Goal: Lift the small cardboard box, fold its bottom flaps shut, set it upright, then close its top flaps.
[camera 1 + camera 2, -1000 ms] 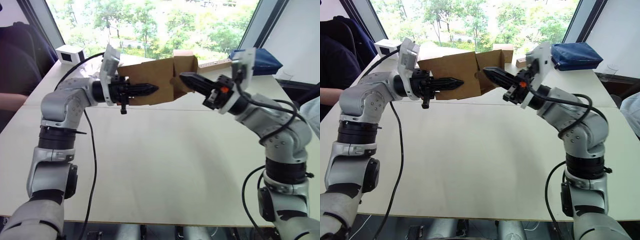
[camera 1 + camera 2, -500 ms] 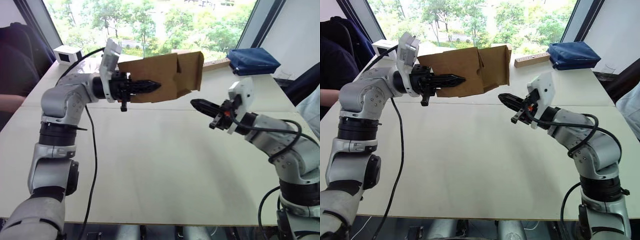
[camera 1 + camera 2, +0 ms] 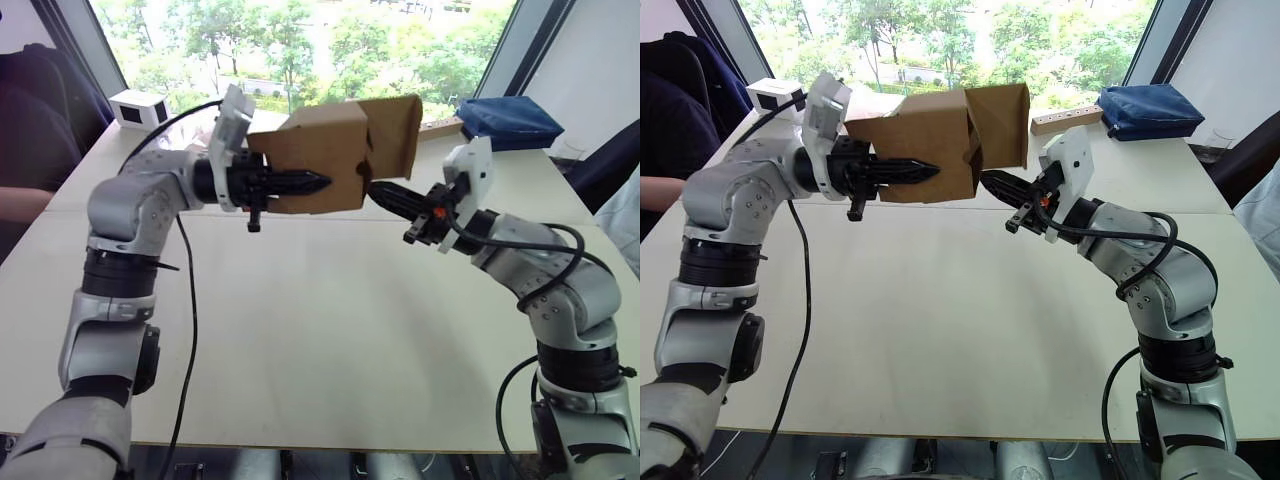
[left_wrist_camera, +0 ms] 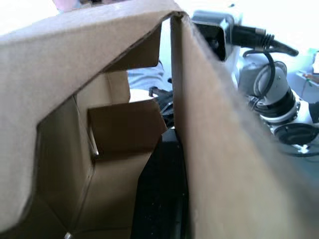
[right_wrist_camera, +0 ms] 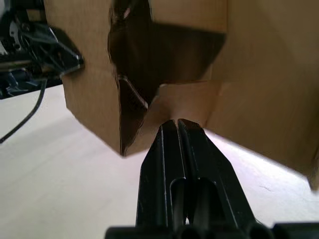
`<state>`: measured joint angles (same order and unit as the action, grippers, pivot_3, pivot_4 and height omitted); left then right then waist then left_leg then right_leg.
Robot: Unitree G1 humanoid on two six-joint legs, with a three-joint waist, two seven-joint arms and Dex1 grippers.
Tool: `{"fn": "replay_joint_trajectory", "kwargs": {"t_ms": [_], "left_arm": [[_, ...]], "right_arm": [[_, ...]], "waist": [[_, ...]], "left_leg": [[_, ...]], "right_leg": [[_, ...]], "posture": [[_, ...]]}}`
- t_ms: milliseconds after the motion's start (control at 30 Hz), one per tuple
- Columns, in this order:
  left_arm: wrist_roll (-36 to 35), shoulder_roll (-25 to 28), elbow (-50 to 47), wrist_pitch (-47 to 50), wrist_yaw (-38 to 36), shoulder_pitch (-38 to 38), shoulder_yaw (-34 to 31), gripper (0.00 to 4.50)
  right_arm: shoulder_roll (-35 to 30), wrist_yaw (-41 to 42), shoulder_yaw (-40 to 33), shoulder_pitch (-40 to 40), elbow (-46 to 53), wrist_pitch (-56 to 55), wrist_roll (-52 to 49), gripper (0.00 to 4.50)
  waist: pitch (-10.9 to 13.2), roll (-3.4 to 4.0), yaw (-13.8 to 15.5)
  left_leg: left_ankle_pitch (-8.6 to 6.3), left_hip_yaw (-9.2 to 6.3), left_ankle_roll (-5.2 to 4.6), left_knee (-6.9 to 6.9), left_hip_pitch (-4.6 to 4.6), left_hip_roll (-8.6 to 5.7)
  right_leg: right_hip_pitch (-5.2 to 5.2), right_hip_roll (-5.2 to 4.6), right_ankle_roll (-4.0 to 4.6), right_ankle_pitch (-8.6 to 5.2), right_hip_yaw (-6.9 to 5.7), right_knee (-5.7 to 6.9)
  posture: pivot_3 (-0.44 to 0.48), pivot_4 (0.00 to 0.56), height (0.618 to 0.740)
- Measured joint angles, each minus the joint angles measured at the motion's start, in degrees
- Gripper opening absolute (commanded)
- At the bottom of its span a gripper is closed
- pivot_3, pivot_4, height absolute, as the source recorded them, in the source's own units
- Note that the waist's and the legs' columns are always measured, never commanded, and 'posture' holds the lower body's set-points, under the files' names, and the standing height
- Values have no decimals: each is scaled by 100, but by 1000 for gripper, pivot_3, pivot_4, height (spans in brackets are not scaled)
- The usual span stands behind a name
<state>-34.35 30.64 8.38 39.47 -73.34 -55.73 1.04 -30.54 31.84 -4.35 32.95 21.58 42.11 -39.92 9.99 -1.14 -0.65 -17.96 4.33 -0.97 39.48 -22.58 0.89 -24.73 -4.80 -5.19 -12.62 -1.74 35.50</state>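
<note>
Above the pale wooden desk [image 3: 300, 320], the small plain brown cardboard box [image 3: 320, 170] hangs in the air, clamped by the left end effector [image 3: 310, 182] on its side wall. One flap [image 3: 395, 135] at its open end sticks outward. The right end effector [image 3: 378, 192], fingers pressed together, touches the box's lower edge below that flap. A white box [image 3: 138, 106] sits at the desk's far corner.

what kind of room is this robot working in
Probably an office or lab workroom, not a home. A wide pale table stands by big windows looking onto trees, and a person sits at its far left. A blue pouch and a small white box lie on it.
</note>
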Motion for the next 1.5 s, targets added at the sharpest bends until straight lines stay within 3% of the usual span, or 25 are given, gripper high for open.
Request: {"fn": "replay_joint_trajectory", "kwargs": {"t_ms": [667,767,933,1033,1167,1333,1500], "left_arm": [[-3,-134,-27,-1,29,-2,10,0],[31,-143,-3,-77,30,-4,41,0],[64,-122,77,-131,-26,-13,41,0],[45,-117,80,-110,-138,-16,41,0],[-61,-46,61,33,-310,-25,41,0],[-244,57,-145,271,-412,-23,34,0],[-365,61,-422,400,-361,-14,32,0]], "right_arm": [[165,259,-52,129,-55,24,-151,30],[-156,358,-515,2,-9,309,-650,30],[-988,485,-1740,-227,50,1237,-2355,30],[-1149,336,-2185,-269,-112,1320,-2734,30],[-1135,136,-2186,-277,-818,814,-2143,30],[-1145,127,-1582,-237,-1758,-186,-663,30],[-740,385,-1253,-4,-1896,-401,-437,30]], "waist": [[1,1,3],[1,1,24],[1,1,21],[1,1,-6],[1,2,-6],[1,3,-6],[2,3,-23]], "left_leg": [[0,0,0,0,0,0],[0,0,0,0,-2,-2],[-4,1,-6,0,-3,-6],[-4,4,-6,0,5,-3],[-3,6,-5,0,8,-3],[-3,6,-6,-2,5,-5],[-3,5,-5,-2,6,-2]], "right_leg": [[0,-1,0,0,0,1],[2,-3,0,0,-1,-4],[3,-13,-2,2,-2,-9],[6,-12,-2,2,-2,-8],[6,-9,-2,2,-1,-6],[5,-8,-3,2,1,-8],[4,-5,-5,3,2,-7]], "posture": [[0,150,740],[0,150,740],[0,150,740],[0,150,740],[0,150,740],[0,150,740],[0,150,740]]}}
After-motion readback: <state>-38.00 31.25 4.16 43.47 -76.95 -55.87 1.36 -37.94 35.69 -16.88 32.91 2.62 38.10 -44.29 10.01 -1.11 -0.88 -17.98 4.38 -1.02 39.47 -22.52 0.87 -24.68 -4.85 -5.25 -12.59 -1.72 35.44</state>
